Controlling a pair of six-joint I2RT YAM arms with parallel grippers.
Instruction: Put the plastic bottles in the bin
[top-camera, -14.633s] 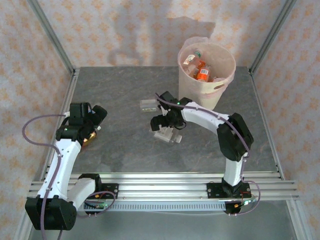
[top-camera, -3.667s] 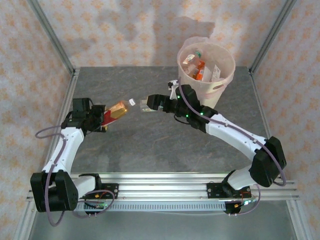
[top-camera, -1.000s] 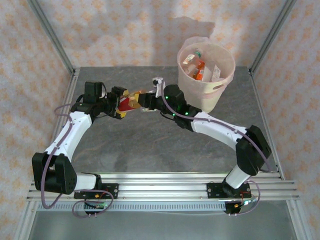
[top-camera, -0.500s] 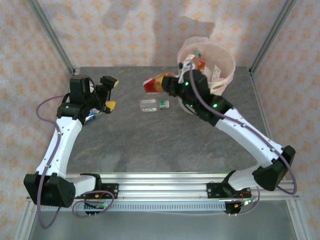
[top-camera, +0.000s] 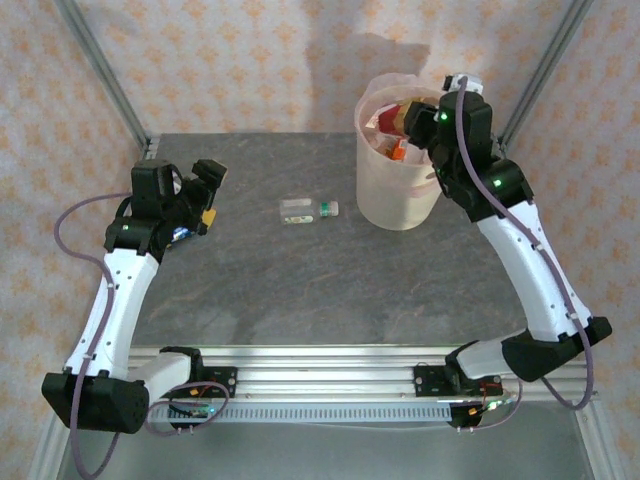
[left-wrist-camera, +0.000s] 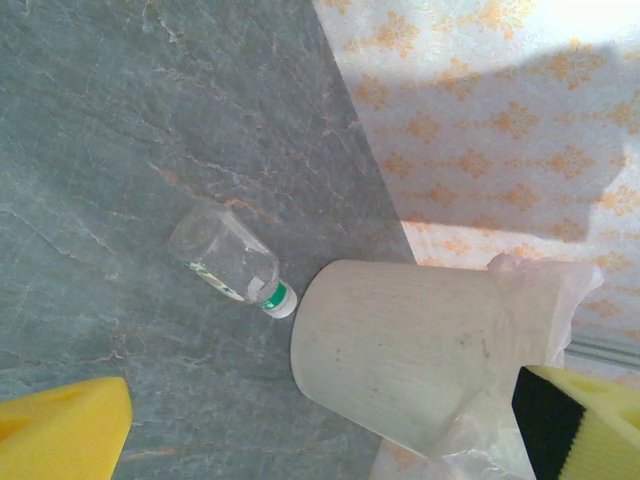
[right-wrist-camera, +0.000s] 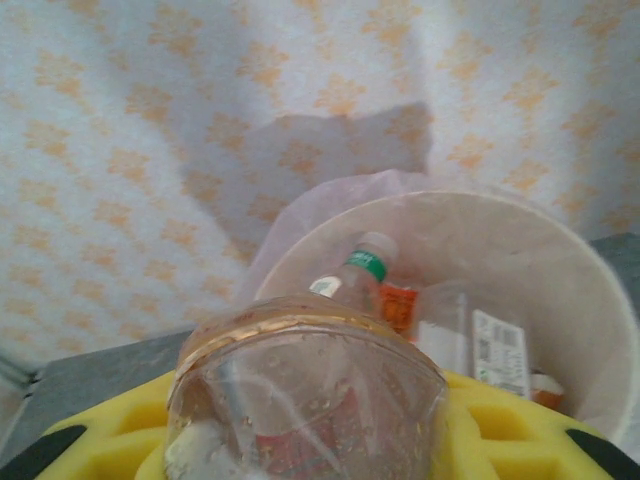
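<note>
Near edge: both arm bases bolted to the rail, grey stone-look table (top-camera: 300, 290) beyond them. Left gripper (top-camera: 210, 192) sits over the left side of the table, jaws spread wide, nothing between them; in the left wrist view its yellow pads (left-wrist-camera: 60, 435) sit at the two lower corners with table and the bin between. Mid-table, one lying bottle (top-camera: 308, 210) is on its side, clear, pale label, green band and white cap, cap pointing toward the bin (top-camera: 395, 200); it is near the bin, not touching, and well apart from the left gripper. Bin stands upright at the far right of the table, cream-white, pinkish bag folded over the rim. Right gripper (top-camera: 415, 118) is up over the bin's opening, clamped on the held bottle (right-wrist-camera: 300, 400), a clear one with a red label, base toward the wrist camera, gripped between yellow pads. Below it, inside the bin, binned bottles (right-wrist-camera: 362, 268) are piled up: one with a green band and white cap, some orange and white labels; count cannot be told. Behind everything, patterned wall (top-camera: 250, 70) with orange motifs.
</note>
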